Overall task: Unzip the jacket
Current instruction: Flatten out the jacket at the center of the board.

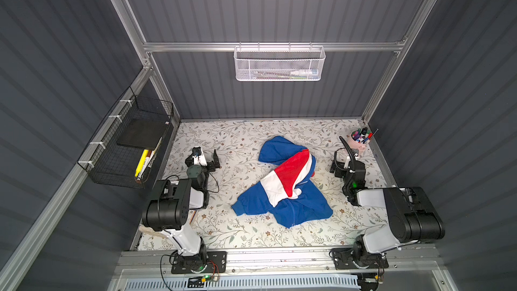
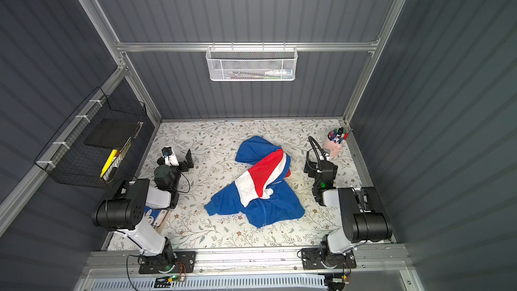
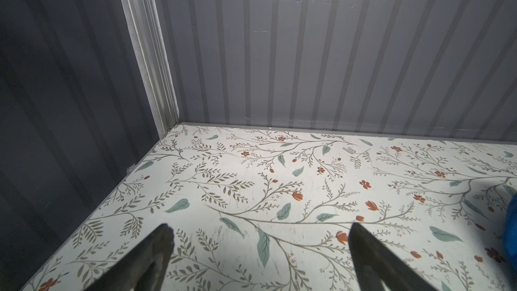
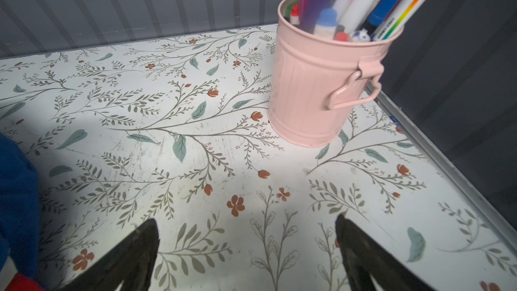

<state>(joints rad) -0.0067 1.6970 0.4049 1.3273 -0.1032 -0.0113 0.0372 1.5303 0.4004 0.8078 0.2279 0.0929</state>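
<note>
Your left gripper (image 3: 260, 230) has its jaws spread wide with nothing between them, over bare table (image 3: 251, 180) on the left side. Your right gripper (image 4: 246, 222) is just as wide and also empty. It sits on the right side, near a pink bucket (image 4: 316, 85). Neither gripper touches the jacket (image 1: 282, 183).

The jacket lies mid-table between the two grippers, apart from both. It is a crumpled heap of soft blue cloth, with one red band and one white band running diagonally across the top. You cannot make out the zip in any view.

The table has a smooth, scuffed white top printed with grey-green sprigs and rust flowers. The bucket is round and ribbed, with a loop handle on its side, and stands in the far right corner packed with markers (image 4: 361, 4), too crowded to count.

Count: two arms, two grippers, one jacket, one bucket. There are two baskets: a white mesh basket (image 1: 278, 64) on the far wall and a black wire basket (image 1: 126, 146) on the left wall.
</note>
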